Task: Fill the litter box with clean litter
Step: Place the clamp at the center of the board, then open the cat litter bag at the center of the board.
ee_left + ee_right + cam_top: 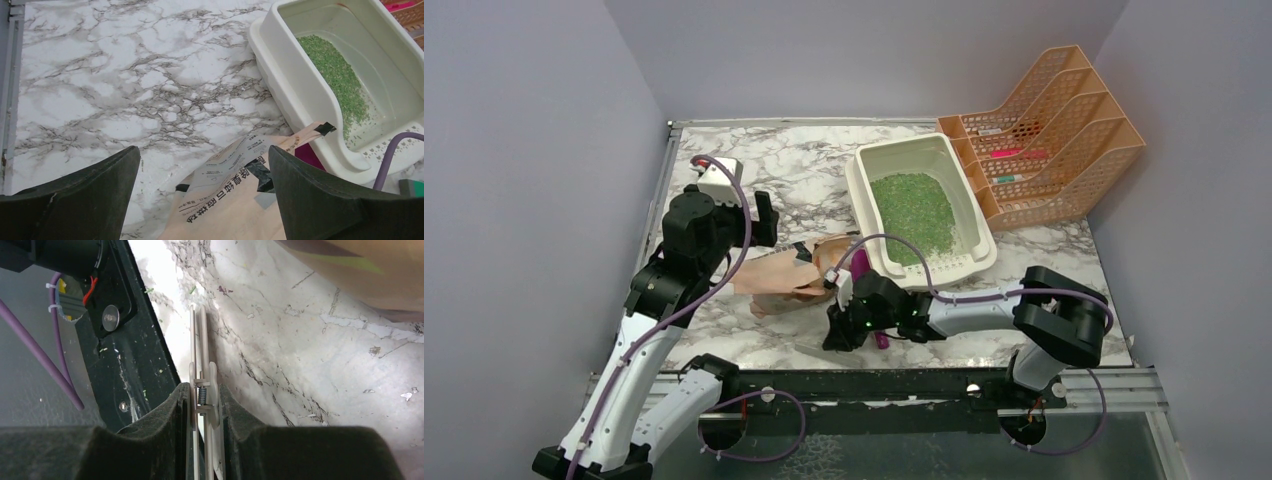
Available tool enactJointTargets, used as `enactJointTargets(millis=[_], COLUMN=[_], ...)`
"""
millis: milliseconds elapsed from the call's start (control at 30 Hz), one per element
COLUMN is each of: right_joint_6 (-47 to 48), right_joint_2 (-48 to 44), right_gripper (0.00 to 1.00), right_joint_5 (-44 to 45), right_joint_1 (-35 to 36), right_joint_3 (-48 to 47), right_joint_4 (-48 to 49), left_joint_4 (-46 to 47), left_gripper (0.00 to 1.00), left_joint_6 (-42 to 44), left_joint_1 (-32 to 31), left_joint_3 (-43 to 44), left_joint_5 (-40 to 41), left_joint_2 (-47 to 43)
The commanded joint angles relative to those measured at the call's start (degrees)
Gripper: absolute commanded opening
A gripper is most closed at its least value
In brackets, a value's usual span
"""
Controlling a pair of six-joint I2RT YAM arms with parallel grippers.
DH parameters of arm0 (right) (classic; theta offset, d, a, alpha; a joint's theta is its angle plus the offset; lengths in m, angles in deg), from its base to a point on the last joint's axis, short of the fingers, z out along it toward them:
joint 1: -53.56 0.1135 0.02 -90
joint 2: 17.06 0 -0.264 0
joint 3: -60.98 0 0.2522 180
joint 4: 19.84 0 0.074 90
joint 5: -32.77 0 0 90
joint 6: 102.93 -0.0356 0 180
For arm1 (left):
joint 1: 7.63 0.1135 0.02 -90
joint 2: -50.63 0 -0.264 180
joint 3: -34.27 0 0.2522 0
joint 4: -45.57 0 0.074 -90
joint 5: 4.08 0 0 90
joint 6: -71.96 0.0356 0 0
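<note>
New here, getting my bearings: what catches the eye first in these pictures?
The bright green litter stands out, lying in the cream litter box at the middle of the marble table, beside an orange file rack at far right. Nearer, the right gripper is shut on a pale spring clip, near a tan paper bag.

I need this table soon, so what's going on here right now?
The right claw is pinching a white spring clip at the near edge of the table. The left claw hangs open over a tan paper bag lying beside the litter box. Green litter covers only part of the box floor.
</note>
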Motion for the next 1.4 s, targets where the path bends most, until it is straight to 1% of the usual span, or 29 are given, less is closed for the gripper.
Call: enactJointTargets(millis=[0, 200, 333, 467, 533, 567, 600, 633, 700, 733, 767, 833, 867, 900, 933, 1000, 1067, 1100, 1133, 1200, 1233, 1267, 1367], right_joint_6=[-0.72, 0.16, 0.01, 0.77, 1.17, 1.03, 0.05, -1.99, -8.01, -9.06, -7.13, 1.75, 4.67, 8.6, 12.56, 13.42, 14.15, 12.76, 11.07, 8.56, 8.52, 9.93, 17.6], right_joint_2=[1.14, -1.67, -6.31, -12.12, -15.14, -16.66, -18.1, -19.73, -22.01, -23.13, -24.48, -27.01, -28.32, -29.54, -30.57, -31.17, -31.32, -31.26, -30.95, -30.1, -29.87, -29.43, -26.62], right_gripper=[0.15, 0.3, 0.51, 0.61, 0.63, 0.66, 0.72, 0.75, 0.76, 0.79, 0.82, 0.87, 0.91, 0.99, 1.0, 1.0, 1.0, 1.0, 1.0, 1.0, 1.0, 1.0, 1.0], right_joint_5=[5.66, 11.32, 11.83, 11.73, 12.82, 14.74, 18.8, 25.35, 38.3, 41.39, 42.72, 43.17, 43.62, 43.37, 42.97, 46.54, 44.23, 41.49, 35.96, 22.5, 15.8, 9.58, -3.48], right_joint_1=[0.12, 0.08, 0.08, 0.16, 0.14, 0.11, 0.1, 0.11, 0.16, 0.14, 0.15, 0.16, 0.09, 0.12, 0.11, -0.55, -3.56, -6.49, -10.96, -19.7, -22.87, -24.67, -25.39], right_joint_3=[-3.32, -4.14, -3.29, -3.82, -4.55, -5.22, -5.93, -6.66, -8.4, -9.63, -10.53, -10.72, -10.06, -8.27, -7.66, -7.6, -7.51, -7.77, -8.18, -9.45, -10.02, -10.64, -13.16], right_joint_4=[-4.81, -10.95, -12.53, -14.85, -16.27, -17.36, -18.59, -19.74, -23.12, -24.76, -25.46, -23.76, -22.54, -20.71, -20.55, -21.89, -20.91, -20.9, -21.05, -21.2, -20.86, -19.86, -20.32], left_joint_4=[0.87, 0.68, 0.67, 0.35, 0.09, 0.0, -0.04, -0.17, -0.29, -0.45, -1.19, -2.82, -3.19, -3.57, -4.11, -4.37, -4.75, -5.41, -6.04, -7.17, -7.51, -7.64, -6.67], left_gripper=[0.99, 0.99, 0.99, 0.99, 0.99, 0.99, 0.99, 0.99, 0.99, 0.99, 0.99, 0.99, 0.99, 0.99, 0.99, 0.99, 0.99, 0.99, 0.99, 0.99, 0.99, 0.99, 0.99], left_joint_6=[-9.02, -14.13, -15.75, -17.35, -18.52, -19.14, -19.58, -19.83, -18.25, -16.64, -15.19, -13.32, -12.29, -12.07, -13.32, -15.2, -14.51, -14.64, -14.98, -15.22, -14.94, -14.71, -15.43], left_joint_1=[0.19, 0.14, 0.18, 0.19, 0.19, 0.19, 0.19, 0.14, 0.18, 0.19, 0.19, 0.19, 0.19, 0.19, 0.19, 0.23, 0.21, 0.27, 0.27, 0.34, 0.42, 0.68, 3.25], left_joint_3=[-1.44, -1.64, -1.42, -1.4, -1.56, -1.73, -1.84, -1.92, -1.49, -0.86, 0.28, 2.99, 4.13, 4.83, 5.28, 5.09, 4.67, 4.95, 5.29, 6.28, 6.77, 7.36, 8.13], left_joint_5=[2.68, 2.92, 3.01, 3.43, 3.29, 3.04, 2.75, 2.41, 0.88, -0.18, -0.75, -1.55, -2.21, -2.11, -1.09, -0.91, -3.88, -4.38, -4.11, -1.14, 0.43, 1.63, 2.01], left_joint_2=[-0.93, -1.26, -1.9, -2.25, -1.96, -1.76, -1.65, -1.46, -0.95, -0.52, 0.27, 1.93, 2.49, 2.71, 2.65, 2.12, 2.03, 2.47, 3.19, 4.39, 5.12, 5.93, 9.42])
